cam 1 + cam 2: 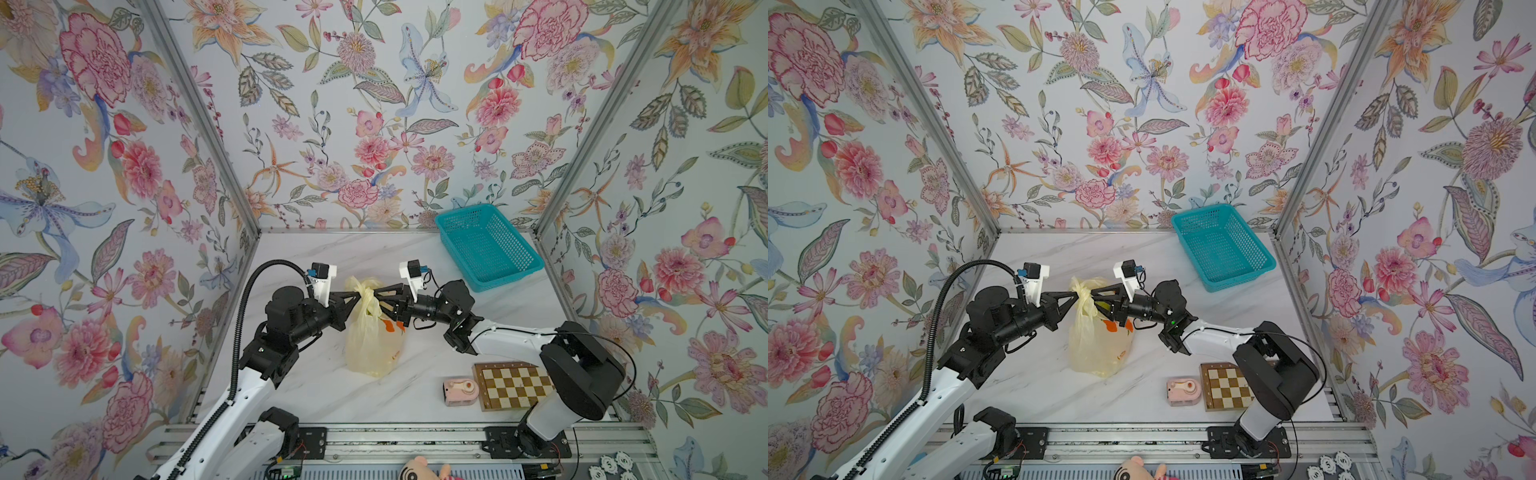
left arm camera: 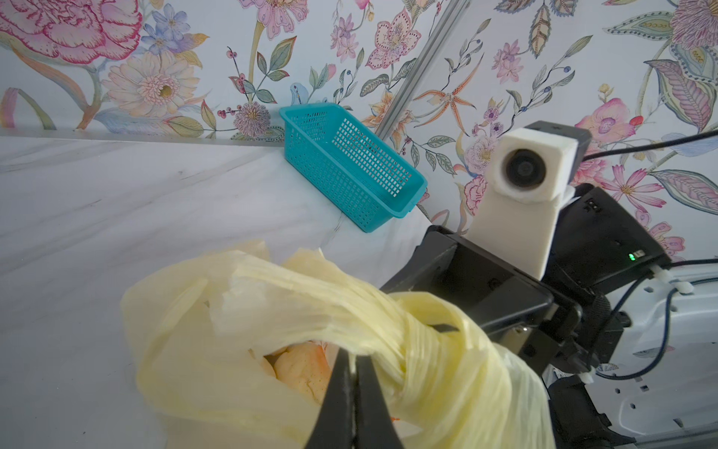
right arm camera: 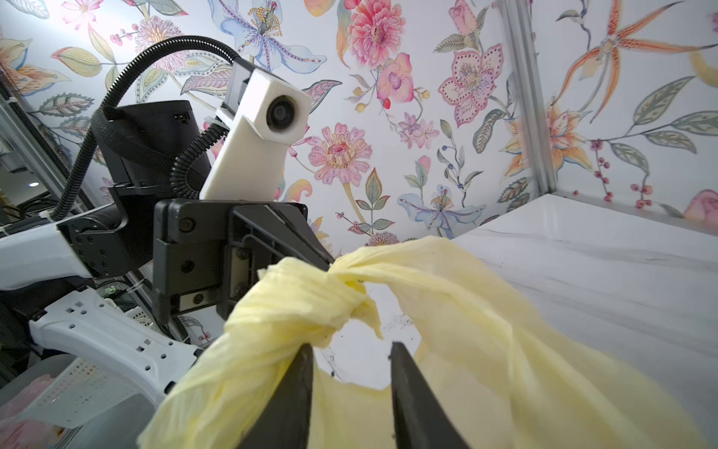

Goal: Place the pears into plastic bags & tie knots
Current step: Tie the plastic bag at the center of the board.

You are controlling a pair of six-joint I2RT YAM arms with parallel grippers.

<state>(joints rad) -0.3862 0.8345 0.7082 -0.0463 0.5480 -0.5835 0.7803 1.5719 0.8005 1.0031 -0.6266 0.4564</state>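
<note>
Left wrist view has the left gripper (image 2: 351,355) clamped tight on a roped strand of the plastic bag (image 2: 233,311), right beside the knot (image 2: 412,350). From the right wrist, the right gripper (image 3: 349,348) stands partly open with nothing between its jaws, one finger brushing the twisted film just under the knot.

In both top views the bag sits on its base near the middle of the bench (image 1: 316,390), its neck drawn up between the two grippers. A pale orange lump shows inside, probably one of the pears (image 2: 303,369), though it may be print.

The film looks thin, soft and slippery, and bottom-heavy with fruit. The bunched handle ends either side of the knot should give the surest hold, while the flat wall would likely stretch or tear.
</note>
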